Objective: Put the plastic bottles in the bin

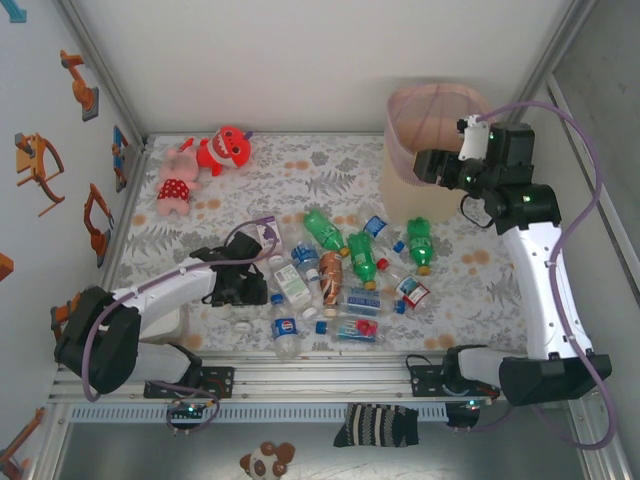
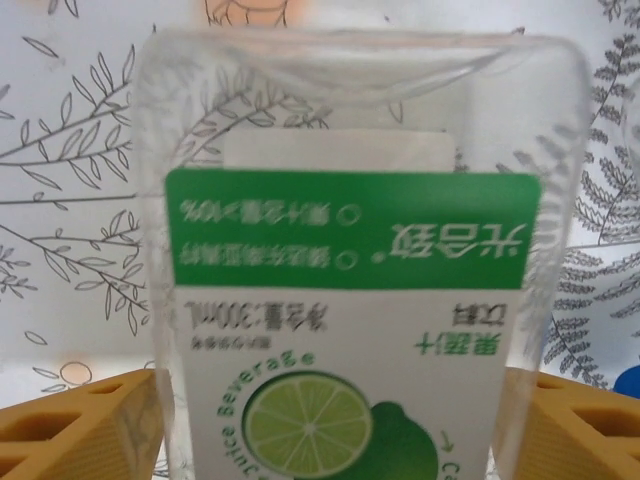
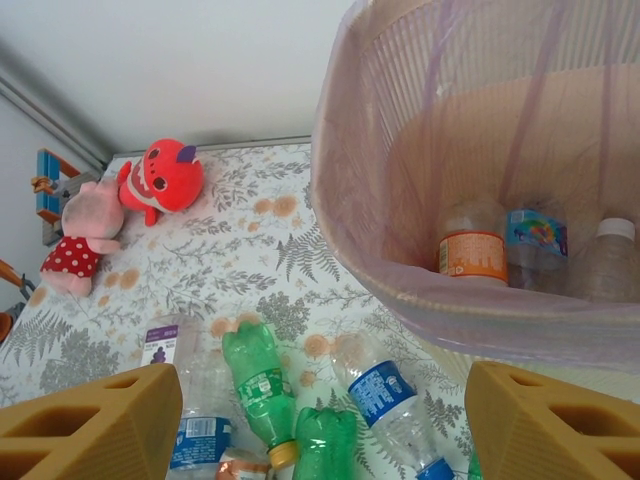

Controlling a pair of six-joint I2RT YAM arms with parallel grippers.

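Observation:
Several plastic bottles (image 1: 345, 270) lie in a heap mid-table, green, clear and brown. My left gripper (image 1: 262, 285) is low at the heap's left side. In the left wrist view it (image 2: 335, 410) is closing on a clear square bottle (image 2: 350, 300) with a green-and-white lime label, whose sides meet both yellow fingers (image 2: 90, 425). The bin (image 1: 435, 105), pink-rimmed and beige, stands at the back right. My right gripper (image 1: 440, 165) hangs at the bin's near rim, open (image 3: 320, 420) with nothing between its fingers. Inside the bin (image 3: 450, 300) lie bottles, one orange-labelled (image 3: 472, 255).
A red plush (image 1: 228, 148) and a pink plush (image 1: 176, 182) lie at the back left. White walls close in the left, back and right sides. A striped cloth (image 1: 375, 425) hangs off the front rail. Green bottles (image 3: 262, 385) lie below my right gripper.

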